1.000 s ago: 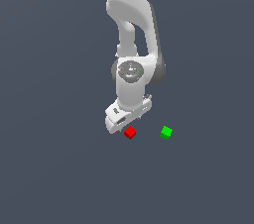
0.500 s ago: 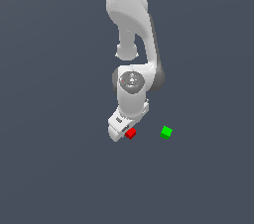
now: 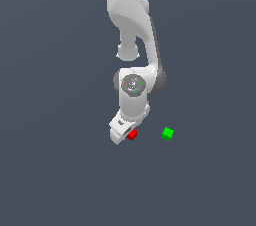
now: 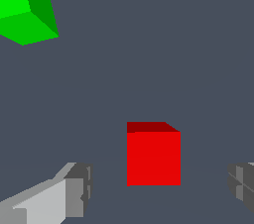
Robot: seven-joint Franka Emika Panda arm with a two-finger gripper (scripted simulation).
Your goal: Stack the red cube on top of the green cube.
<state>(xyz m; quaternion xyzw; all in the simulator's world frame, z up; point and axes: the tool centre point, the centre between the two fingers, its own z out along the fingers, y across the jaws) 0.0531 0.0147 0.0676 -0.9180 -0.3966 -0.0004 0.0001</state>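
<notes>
The red cube lies on the dark grey floor, and the white gripper is down over it. In the wrist view the red cube sits between the two grey fingertips, with a gap on each side, so the gripper is open around it and not touching. The green cube lies apart on the floor, toward the exterior view's right of the red cube. It also shows in the wrist view near a corner.
The white arm reaches down from above in the exterior view. The plain dark grey floor spreads all around the two cubes.
The gripper has come down lower over the red cube, so its fingers now straddle it. Neither cube has moved.
</notes>
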